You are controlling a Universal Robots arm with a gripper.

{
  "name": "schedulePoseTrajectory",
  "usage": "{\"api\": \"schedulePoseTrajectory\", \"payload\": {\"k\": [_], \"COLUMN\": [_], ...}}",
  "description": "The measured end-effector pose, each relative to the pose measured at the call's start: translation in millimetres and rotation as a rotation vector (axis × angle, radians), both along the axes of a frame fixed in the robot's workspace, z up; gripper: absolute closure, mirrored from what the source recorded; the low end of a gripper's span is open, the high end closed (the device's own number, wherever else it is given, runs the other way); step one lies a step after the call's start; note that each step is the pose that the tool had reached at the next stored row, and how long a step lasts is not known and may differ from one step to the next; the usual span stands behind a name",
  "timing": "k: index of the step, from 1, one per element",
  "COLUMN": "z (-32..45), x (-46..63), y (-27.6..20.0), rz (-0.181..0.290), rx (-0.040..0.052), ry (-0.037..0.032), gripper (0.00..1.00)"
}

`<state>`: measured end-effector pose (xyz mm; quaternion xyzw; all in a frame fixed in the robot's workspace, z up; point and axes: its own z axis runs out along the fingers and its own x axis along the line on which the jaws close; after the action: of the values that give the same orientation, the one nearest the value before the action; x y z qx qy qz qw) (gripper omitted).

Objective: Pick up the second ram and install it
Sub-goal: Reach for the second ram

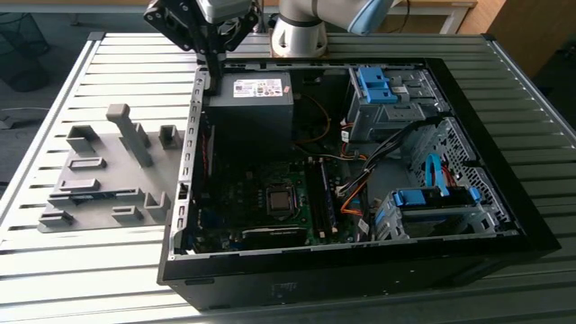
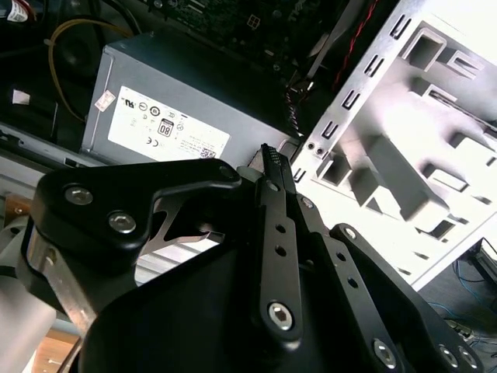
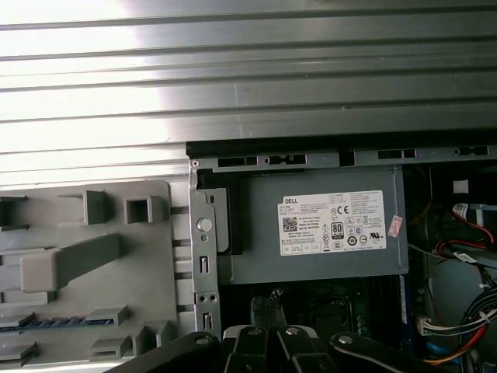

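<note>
The second ram (image 1: 90, 196) is a thin blue-green stick lying flat in a slot of the grey holder plate (image 1: 99, 175), on the exterior view's left, outside the computer case. In the first wrist view the ram (image 3: 62, 321) sits low in the same holder (image 3: 85, 256). My gripper (image 1: 216, 70) hangs above the case's rear corner beside the power supply (image 1: 252, 101), well away from the ram. Its black fingers (image 2: 270, 167) are shut together with nothing between them. Their tips (image 3: 268, 301) point straight down.
The open computer case (image 1: 189, 169) lies on the slatted metal table (image 1: 117, 54). Inside are the motherboard with memory slots (image 1: 320, 199), loose cables (image 1: 360, 182) and blue drive bays (image 1: 432, 202). An upright grey post (image 1: 135, 135) rises from the holder.
</note>
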<state>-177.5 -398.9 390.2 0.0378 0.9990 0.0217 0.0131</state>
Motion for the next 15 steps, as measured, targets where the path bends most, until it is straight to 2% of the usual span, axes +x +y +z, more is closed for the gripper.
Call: {"api": "schedulePoseTrajectory", "payload": {"k": [15], "z": [-0.3], "x": [-3.6], "y": [0.0], "rz": [0.0], "rx": [0.0], "ry": [0.0], "gripper": [0.89]}}
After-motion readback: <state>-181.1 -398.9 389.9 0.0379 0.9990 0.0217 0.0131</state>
